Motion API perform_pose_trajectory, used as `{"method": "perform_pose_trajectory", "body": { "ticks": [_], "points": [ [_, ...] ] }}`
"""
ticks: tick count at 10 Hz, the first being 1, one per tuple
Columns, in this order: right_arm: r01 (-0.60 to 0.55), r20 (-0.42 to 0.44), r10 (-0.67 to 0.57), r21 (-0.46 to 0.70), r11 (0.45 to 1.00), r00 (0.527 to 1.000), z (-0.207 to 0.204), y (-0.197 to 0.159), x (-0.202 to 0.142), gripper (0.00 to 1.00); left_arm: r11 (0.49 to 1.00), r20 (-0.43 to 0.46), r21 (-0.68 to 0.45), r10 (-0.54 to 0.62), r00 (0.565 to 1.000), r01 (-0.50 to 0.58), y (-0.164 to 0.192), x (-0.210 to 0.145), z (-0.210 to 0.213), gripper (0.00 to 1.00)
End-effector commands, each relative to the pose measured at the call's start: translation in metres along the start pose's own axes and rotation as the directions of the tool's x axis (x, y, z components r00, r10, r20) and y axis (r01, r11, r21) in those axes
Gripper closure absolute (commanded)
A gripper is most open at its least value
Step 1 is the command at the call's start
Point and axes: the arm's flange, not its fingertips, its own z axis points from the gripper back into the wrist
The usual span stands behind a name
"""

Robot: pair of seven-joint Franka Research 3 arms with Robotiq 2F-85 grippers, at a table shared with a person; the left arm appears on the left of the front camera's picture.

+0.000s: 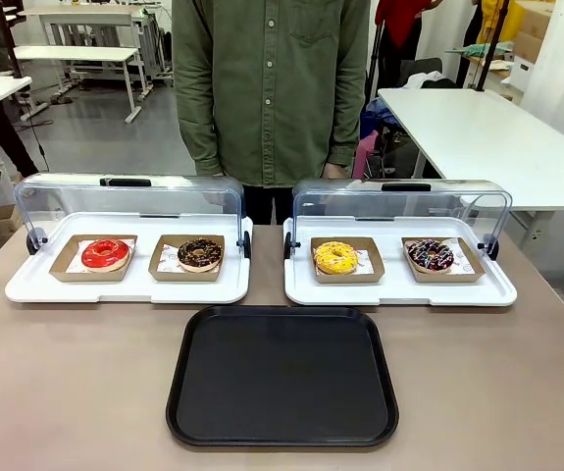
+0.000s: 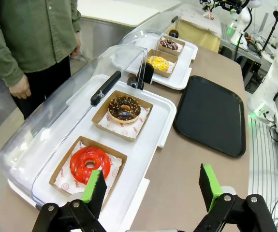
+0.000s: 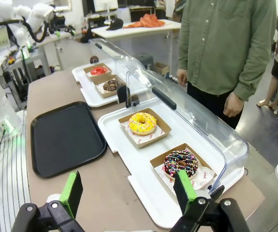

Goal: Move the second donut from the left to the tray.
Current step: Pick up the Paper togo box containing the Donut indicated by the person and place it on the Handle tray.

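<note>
The chocolate donut [image 1: 200, 253] sits in its brown holder [image 1: 185, 277] on the right half of the left display tray [image 1: 129, 288]. The red donut [image 1: 105, 254] lies in a holder of its own just to its left. That display tray's clear lid [image 1: 129, 198] is tipped back to the far side. The black tray [image 1: 282, 378] lies bare on the surface [image 1: 66, 392], in the middle and on the near side of both display trays, close to them but not touching.

The right display tray [image 1: 399, 291], its lid also tipped back, carries a yellow donut [image 1: 335, 257] on its left half and a multicoloured-sprinkled donut [image 1: 430, 255] on its right.

A person [image 1: 272, 88] in a green shirt stands at the far edge, arms hanging.

In the left wrist view the left jaws are released and spread wide. Nothing lies between the green pads [image 2: 92, 187] as they hang beyond the left end of the left display tray, nearest the red donut. In the right wrist view the right jaws are likewise spread and empty, beyond the right end of the right display tray.
</note>
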Motion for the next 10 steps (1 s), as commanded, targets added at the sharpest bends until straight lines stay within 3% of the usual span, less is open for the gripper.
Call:
{"method": "perform_pose_trajectory", "body": {
  "ticks": [1,10],
  "points": [
    [-0.03,0.03,0.03,-0.006,1.0,0.999,0.0001,-0.004,0.0026,0.0,1.0,0.01,-0.006,-0.004,1.0,0.004,-0.0001,0.0006,-0.0003,0.0],
    [-0.03,0.03,0.03,-0.006,1.0,0.999,0.0001,-0.004,0.0026,0.0,1.0,0.01,-0.006,-0.004,1.0,0.004,-0.0001,0.0006,-0.0003,0.0]
  ]
}}
